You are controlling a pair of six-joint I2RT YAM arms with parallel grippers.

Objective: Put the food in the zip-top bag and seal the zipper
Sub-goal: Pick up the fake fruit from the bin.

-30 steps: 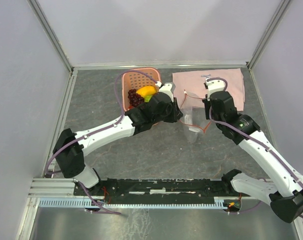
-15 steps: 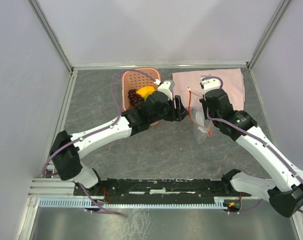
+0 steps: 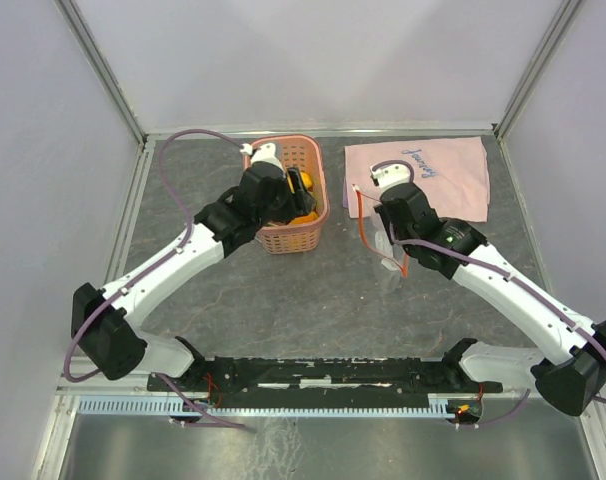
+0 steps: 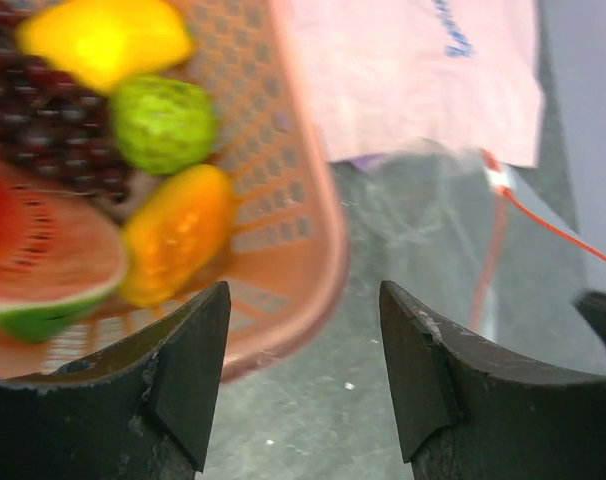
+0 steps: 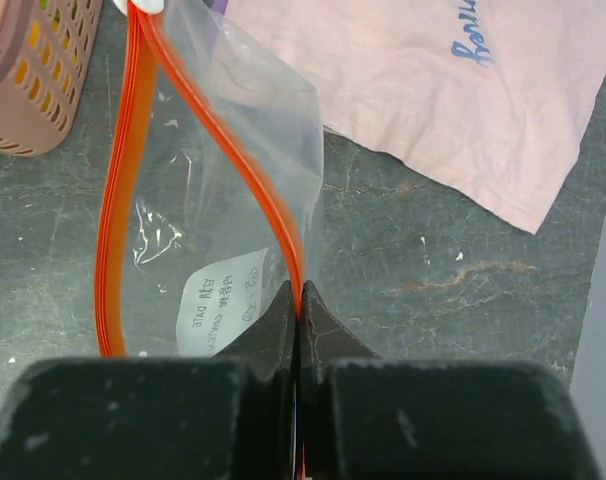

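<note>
Orange zipper (image 5: pixel 111 230) runs near-to-far — right tool (image 5: pixel 299 292) pinched on it, left tool (image 4: pixel 303 305) agape, empty

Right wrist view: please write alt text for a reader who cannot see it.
The right gripper is shut on one side of the orange zipper of the clear zip-top bag, whose mouth gapes open over the grey table. A pink cloth with blue lettering lies beyond on the right; a corner of the pink basket shows at upper left.
</note>
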